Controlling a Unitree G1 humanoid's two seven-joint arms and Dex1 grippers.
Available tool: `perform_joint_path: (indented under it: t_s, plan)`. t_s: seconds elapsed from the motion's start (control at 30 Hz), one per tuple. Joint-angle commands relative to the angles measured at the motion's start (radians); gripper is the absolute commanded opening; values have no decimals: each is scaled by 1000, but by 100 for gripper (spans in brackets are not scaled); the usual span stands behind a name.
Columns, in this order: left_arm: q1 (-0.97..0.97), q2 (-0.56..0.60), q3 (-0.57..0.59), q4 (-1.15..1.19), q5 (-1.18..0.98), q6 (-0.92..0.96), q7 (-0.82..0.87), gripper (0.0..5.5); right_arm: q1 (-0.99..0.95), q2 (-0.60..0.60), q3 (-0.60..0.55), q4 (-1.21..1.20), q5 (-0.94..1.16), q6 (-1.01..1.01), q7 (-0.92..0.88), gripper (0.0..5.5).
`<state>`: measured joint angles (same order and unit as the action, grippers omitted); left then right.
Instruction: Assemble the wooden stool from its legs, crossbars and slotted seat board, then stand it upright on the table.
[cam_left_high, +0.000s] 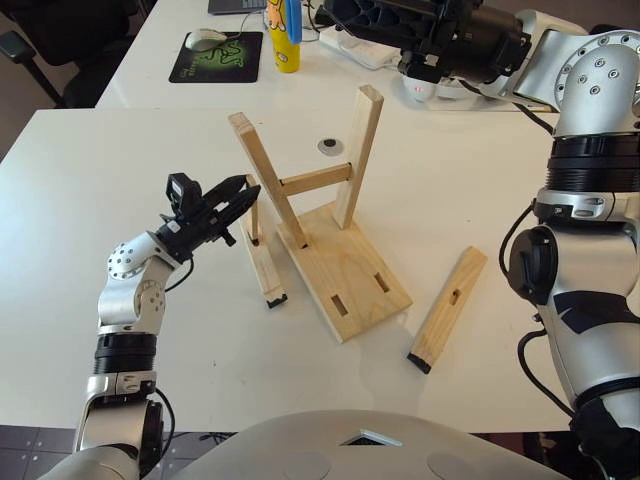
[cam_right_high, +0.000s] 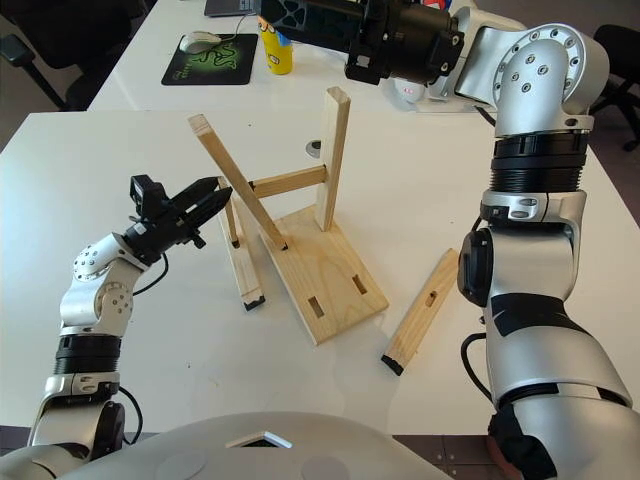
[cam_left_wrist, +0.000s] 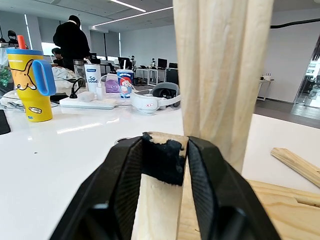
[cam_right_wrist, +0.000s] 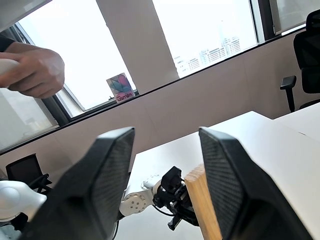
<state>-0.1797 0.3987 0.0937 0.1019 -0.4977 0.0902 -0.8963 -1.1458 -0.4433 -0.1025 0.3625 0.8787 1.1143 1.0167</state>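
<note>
While the left gripper (cam_left_high: 248, 192) hangs low over the white table (cam_left_high: 100, 170), we see its two dark fingers (cam_left_wrist: 125, 185) drawn in tight on a short bar (cam_left_high: 253, 215), one finger pressed to each side of the wood near its top end. That short bar stands up from a left leg (cam_left_high: 265, 268) lying flat on the table, black foot toward the robot, just beside the left edge of the seat board (cam_left_high: 345, 275). We find the seat board flat on the table near its middle, with open slots along the near part. Two more legs rise from its far part: a tilted leg (cam_left_high: 265, 175) leaning away to the robot's left and an upright leg (cam_left_high: 358, 155) on the right, joined partway up by a crossbar (cam_left_high: 315, 180). In the left wrist view the tilted leg stands directly behind the pinched bar. Off to the right, apart from the board, a loose leg (cam_left_high: 448, 308) lies flat on the table with its black foot nearest the robot. We see the right gripper (cam_right_wrist: 167, 135) raised high above the far side of the scene, its fingers partly open with nothing between them and touching nothing. Beyond it, on the farther table, stand a yellow bottle (cam_left_high: 284, 35) and a mouse pad (cam_left_high: 215, 55).
</note>
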Motion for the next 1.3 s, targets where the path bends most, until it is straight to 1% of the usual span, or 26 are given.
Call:
perform_joint_path:
  t_s: [0.03,0.23,0.7,1.3]
  plan:
    - [69,17,-7,-27,13,37,1,133,-19,4,-15,-9,-2,11,-7,238]
    - [103,32,11,-93,-7,60,10,133,-9,5,-29,-20,1,16,-19,238]
    - [214,27,42,-218,-40,75,55,133,-10,4,-41,-23,-1,19,-23,238]
    - [340,58,43,-272,-54,90,42,133,15,6,-74,-64,16,41,-60,238]
